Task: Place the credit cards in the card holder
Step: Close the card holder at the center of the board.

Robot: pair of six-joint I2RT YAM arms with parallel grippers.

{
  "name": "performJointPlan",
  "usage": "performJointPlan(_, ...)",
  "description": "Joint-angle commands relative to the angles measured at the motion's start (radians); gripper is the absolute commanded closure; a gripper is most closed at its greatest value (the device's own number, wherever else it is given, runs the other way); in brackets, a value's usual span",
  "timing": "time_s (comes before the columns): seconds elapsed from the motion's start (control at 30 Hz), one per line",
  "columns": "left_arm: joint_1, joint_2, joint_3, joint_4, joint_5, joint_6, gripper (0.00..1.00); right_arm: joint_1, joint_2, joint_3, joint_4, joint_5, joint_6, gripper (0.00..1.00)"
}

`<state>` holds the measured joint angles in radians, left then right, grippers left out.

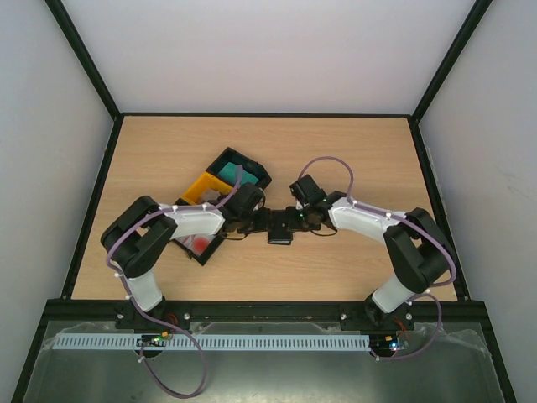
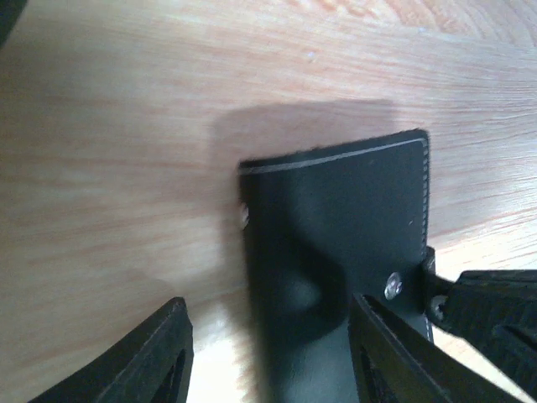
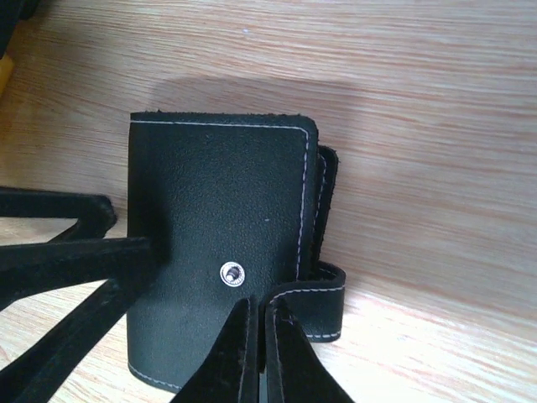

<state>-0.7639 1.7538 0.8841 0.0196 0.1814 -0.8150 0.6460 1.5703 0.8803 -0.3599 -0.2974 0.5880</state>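
The left gripper (image 2: 268, 336) has its jaws spread astride the left edge of the card holder (image 2: 336, 227), whose long axis runs straight out from them. The right gripper (image 3: 258, 327), jaws pressed together on the strap (image 3: 323, 294), holds it from the opposite side, midway between the arms.

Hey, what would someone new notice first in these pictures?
Both arms meet mid-table over the black card holder: the right gripper pinches its snap strap, while the left gripper stands open astride its left edge. Beyond the left arm sit a black tray of teal credit cards and a yellow tray.
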Motion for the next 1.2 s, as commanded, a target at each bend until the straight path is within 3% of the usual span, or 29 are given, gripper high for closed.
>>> performJointPlan(0.0,-0.005,0.051,0.031,0.031,-0.02,0.008,0.51,-0.011,0.044,0.054,-0.003,-0.039,-0.075,0.98)
performJointPlan(0.17,-0.009,0.073,0.004,0.06,0.002,-0.009,0.69,-0.013,0.068,0.073,-0.004,-0.055,-0.079,0.98)
performJointPlan(0.3,-0.011,0.073,-0.011,0.066,0.01,-0.01,0.75,-0.014,0.08,0.086,-0.007,-0.052,-0.077,0.98)
performJointPlan(1.17,-0.023,0.083,-0.022,0.079,0.04,-0.009,0.76,-0.014,0.172,0.117,-0.001,-0.042,-0.047,0.98)
